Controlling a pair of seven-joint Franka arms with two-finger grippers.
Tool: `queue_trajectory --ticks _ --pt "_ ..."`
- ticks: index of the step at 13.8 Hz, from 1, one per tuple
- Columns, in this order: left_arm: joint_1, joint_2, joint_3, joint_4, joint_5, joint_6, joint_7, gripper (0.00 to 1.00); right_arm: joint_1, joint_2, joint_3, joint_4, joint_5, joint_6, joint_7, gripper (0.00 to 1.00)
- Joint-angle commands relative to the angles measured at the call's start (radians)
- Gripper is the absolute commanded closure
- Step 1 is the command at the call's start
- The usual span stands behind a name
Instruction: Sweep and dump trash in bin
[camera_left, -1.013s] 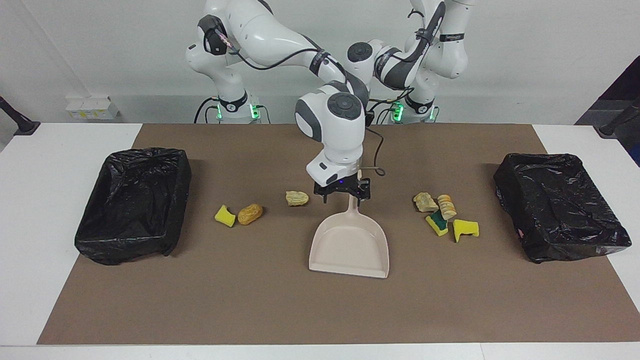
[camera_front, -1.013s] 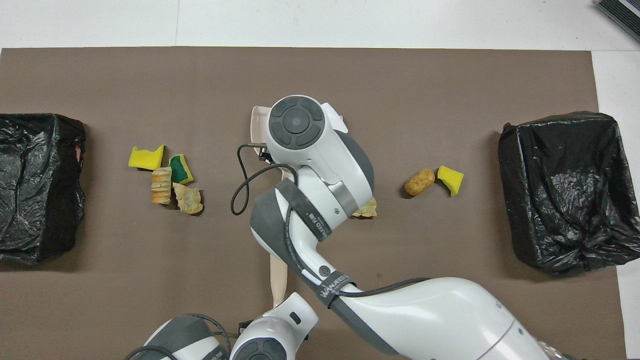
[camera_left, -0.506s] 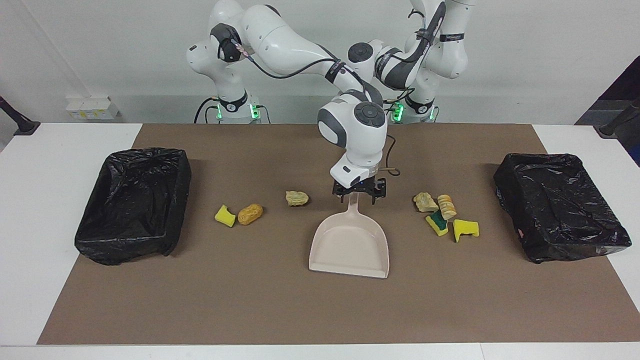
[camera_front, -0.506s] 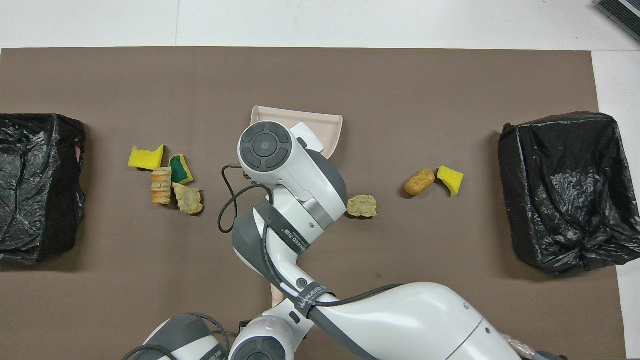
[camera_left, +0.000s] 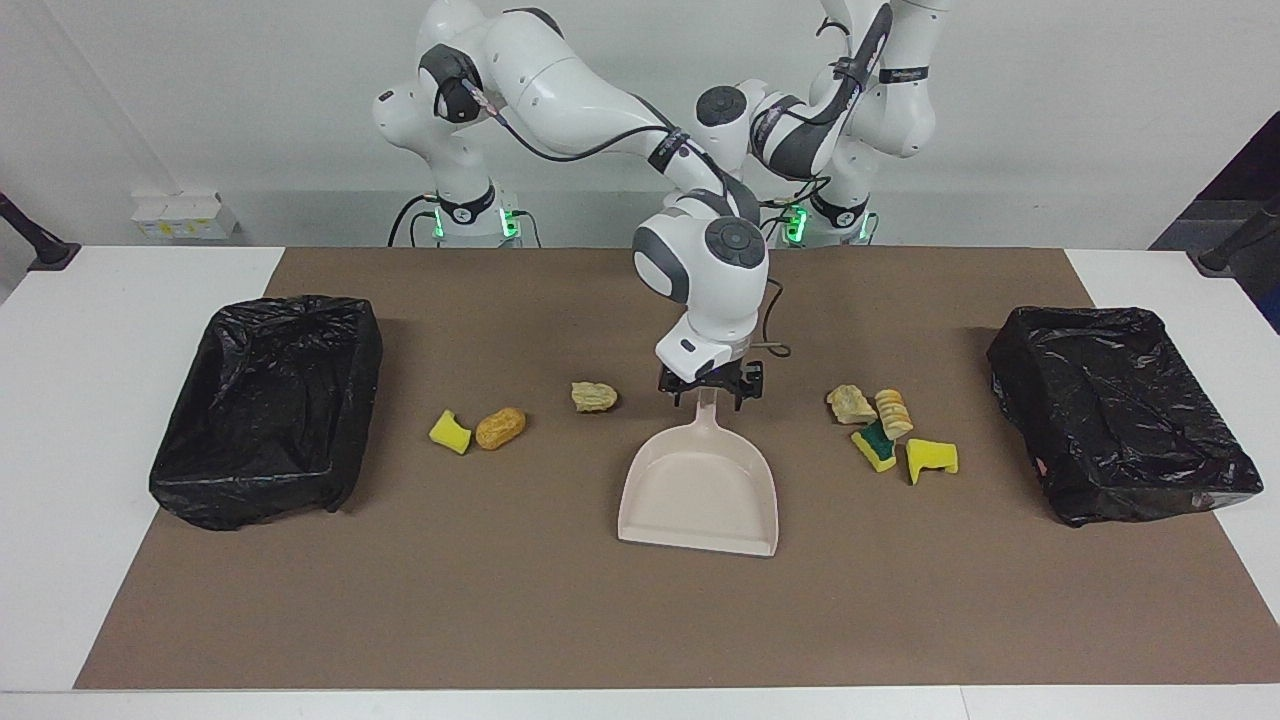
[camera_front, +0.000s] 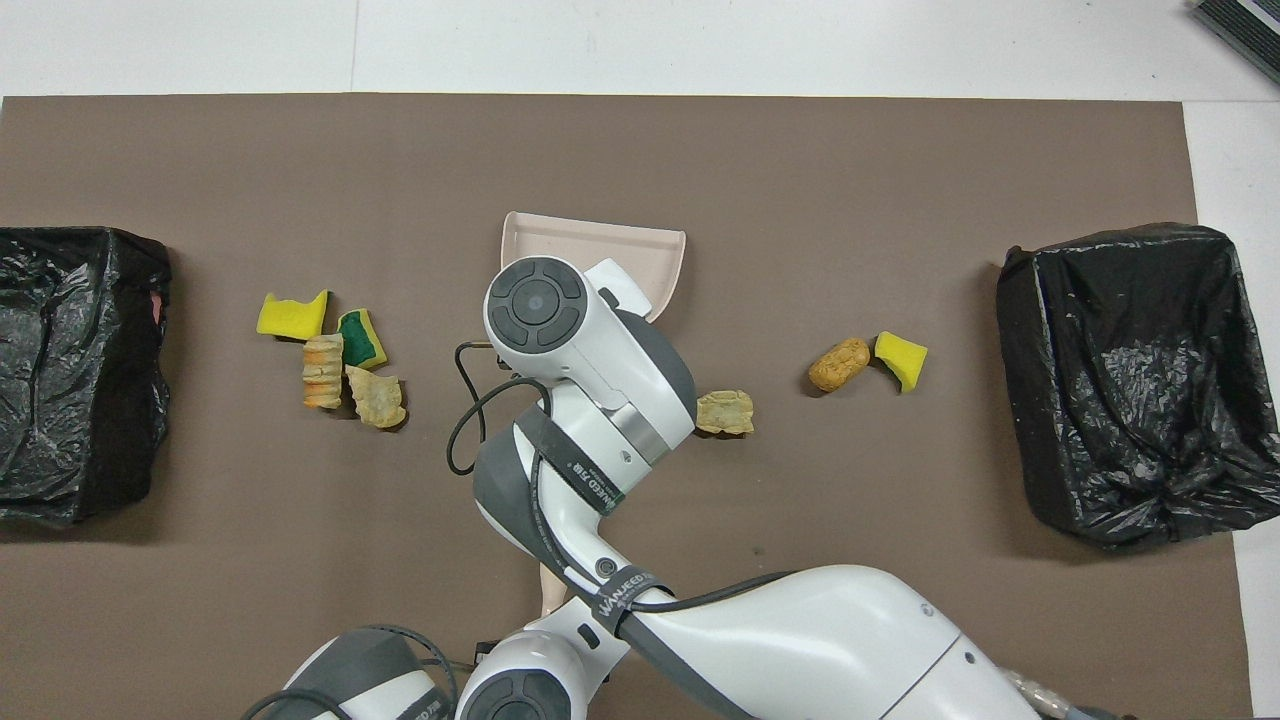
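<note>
The beige dustpan lies flat mid-table, handle toward the robots. My right gripper hangs open just over the handle's end, a finger on either side. Trash lies in two groups. Toward the right arm's end are a yellow sponge scrap, a brown lump and a tan lump. Toward the left arm's end, several sponge and bread bits cluster together. My left gripper is shut on the beige brush handle close to the robots; the bristles are hidden under the right arm.
Two bins lined with black bags stand on the brown mat, one at the right arm's end and one at the left arm's end. The right arm's wrist covers much of the dustpan in the overhead view.
My right gripper has shifted toward the left arm's end and settled over the dustpan handle. The dustpan and the trash have not moved.
</note>
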Motion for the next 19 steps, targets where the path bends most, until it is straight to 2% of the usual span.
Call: queue_trajectory --ticks 1,5,6,8,12,14,16,19 --pt "0.029 -0.033 0.012 0.021 -0.005 -0.091 0.073 1.00 -0.005 -0.049 0.006 -0.080 -0.020 0.037 0.013 0.00" --pt "0.053 -0.073 0.015 0.024 -0.005 -0.167 0.130 1.00 -0.011 -0.055 0.006 -0.099 -0.020 0.048 0.007 0.00" --pt "0.080 -0.093 0.014 0.024 -0.005 -0.183 0.151 1.00 -0.013 -0.054 0.006 -0.097 -0.020 0.060 0.007 0.03" --pt "0.129 -0.151 0.015 0.024 -0.005 -0.254 0.220 1.00 -0.017 -0.052 0.006 -0.099 -0.017 0.080 0.007 0.25" --pt "0.311 -0.270 0.017 0.029 -0.005 -0.423 0.386 1.00 -0.023 -0.049 0.006 -0.091 -0.015 0.083 0.010 0.98" --pt "0.433 -0.272 0.017 0.082 -0.002 -0.507 0.478 1.00 -0.023 -0.049 0.006 -0.090 -0.017 0.101 0.016 1.00" --pt "0.558 -0.265 0.017 0.135 0.014 -0.536 0.547 1.00 -0.026 -0.052 0.006 -0.087 -0.020 0.103 0.004 1.00" --pt "0.715 -0.153 0.017 0.268 0.104 -0.549 0.582 1.00 -0.026 -0.078 0.006 -0.091 -0.021 0.100 -0.033 1.00"
